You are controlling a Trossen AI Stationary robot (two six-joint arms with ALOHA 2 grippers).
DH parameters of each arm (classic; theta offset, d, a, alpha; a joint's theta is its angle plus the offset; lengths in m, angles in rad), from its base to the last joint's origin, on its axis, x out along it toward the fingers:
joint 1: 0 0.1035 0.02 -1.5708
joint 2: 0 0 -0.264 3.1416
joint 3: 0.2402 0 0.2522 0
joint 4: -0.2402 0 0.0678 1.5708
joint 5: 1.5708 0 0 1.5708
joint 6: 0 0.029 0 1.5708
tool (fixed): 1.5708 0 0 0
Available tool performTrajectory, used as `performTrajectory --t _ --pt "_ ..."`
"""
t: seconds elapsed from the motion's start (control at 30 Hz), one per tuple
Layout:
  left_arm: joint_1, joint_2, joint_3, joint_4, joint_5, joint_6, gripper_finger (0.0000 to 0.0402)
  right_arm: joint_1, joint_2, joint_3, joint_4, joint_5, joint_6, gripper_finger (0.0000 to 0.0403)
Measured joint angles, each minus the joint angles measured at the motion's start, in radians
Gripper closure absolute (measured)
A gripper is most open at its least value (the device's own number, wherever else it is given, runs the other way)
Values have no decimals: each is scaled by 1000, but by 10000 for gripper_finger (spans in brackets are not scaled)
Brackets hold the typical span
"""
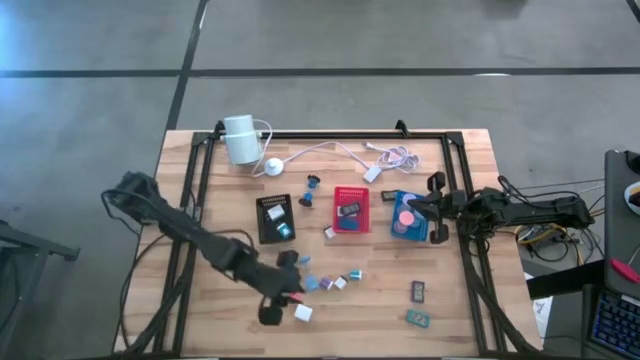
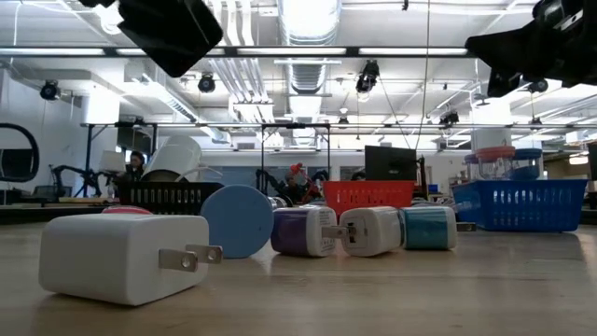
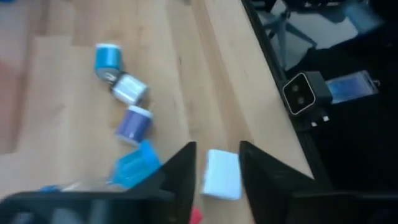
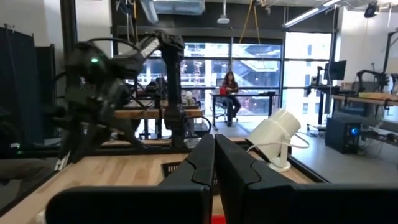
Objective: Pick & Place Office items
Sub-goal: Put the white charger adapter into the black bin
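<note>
The left gripper point(image 1: 283, 300) hangs near the front edge of the table point(image 1: 460, 300), with its two fingers apart and a white plug block point(image 3: 222, 175) lying on the wood below them, not yet gripped. A blue disc point(image 2: 237, 220), a purple block point(image 2: 302, 231), a white block point(image 2: 370, 231) and a teal block point(image 2: 428, 227) sit in a row just behind it. The right gripper point(image 1: 436, 207) is squeezed shut with nothing in it, over the blue tray point(image 1: 407, 215) near the right edge.

In the low view the white charger block point(image 2: 121, 257) hides a pink piece point(image 2: 126, 210) behind it — only its top edge shows.
</note>
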Motion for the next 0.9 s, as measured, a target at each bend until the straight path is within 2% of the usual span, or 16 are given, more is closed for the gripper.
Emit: performTrajectory --t 0.23,0.4,0.5,0.67,0.9 --pt "-23 194 199 -160 17 -45 128 1 16 0 -6 -4 15 394" --pt "-37 301 312 -308 18 -13 67 1 14 0 -25 -5 14 394" --pt "-44 341 343 -331 33 -5 54 1 15 0 -32 -5 14 394" --pt "-47 389 340 -331 78 -13 56 1 15 0 -53 -5 18 394" --pt "-48 434 340 -328 74 -17 58 1 14 0 -69 -6 29 394"
